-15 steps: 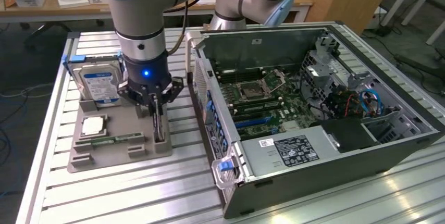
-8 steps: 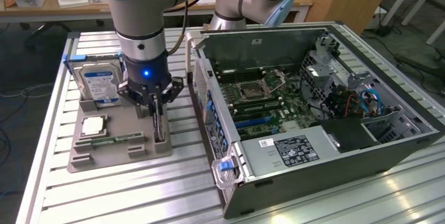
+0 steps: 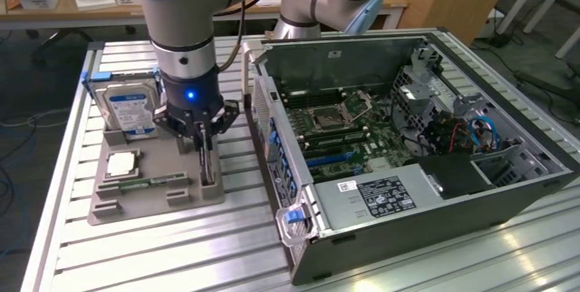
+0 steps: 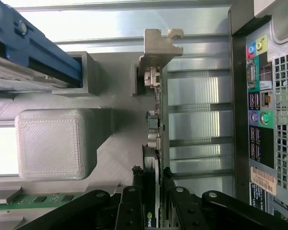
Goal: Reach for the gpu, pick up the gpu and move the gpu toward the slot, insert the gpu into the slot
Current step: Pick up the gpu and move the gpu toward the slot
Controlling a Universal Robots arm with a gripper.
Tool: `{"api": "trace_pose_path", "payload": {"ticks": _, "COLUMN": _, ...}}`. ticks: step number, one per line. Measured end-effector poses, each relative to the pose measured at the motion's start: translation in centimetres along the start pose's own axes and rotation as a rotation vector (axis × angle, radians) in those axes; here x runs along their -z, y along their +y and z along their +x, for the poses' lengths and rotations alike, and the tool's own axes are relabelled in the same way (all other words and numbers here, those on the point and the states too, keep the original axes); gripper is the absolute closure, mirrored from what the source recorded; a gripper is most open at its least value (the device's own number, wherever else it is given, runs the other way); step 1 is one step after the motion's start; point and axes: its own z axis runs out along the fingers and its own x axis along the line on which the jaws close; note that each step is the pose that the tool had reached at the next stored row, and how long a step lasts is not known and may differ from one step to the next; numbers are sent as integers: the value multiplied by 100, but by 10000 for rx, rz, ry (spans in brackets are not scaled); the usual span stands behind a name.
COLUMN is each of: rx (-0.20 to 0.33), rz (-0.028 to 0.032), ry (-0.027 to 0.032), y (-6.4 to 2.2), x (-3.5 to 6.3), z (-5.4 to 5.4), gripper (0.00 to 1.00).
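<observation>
The fingers [image 4: 133,201] pinch the upright gpu [image 4: 156,139] edgewise; a skewed lift could jam it in its holder [image 3: 145,200].

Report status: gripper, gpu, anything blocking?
Status: gripper clamped on the gpu edge. The gpu stands upright in the grey tray, not lifted. Nothing seen between tray and open case.

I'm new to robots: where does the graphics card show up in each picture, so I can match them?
Exterior view: the gpu stands on edge in the grey tray, under the gripper, on the exterior view's left of the computer case.
Wrist view: the gpu runs edge-on from between the gripper's fingers out to its metal bracket.
Shared landmark: the computer case, right beside the tray.
</observation>
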Motion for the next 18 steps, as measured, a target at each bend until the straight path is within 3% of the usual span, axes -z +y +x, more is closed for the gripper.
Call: {"api": "trace_pose_path", "payload": {"ticks": 18, "rx": 0, "rz": -6, "ry": 3, "y": 9, "x": 452, "z": -8, "gripper": 74}}
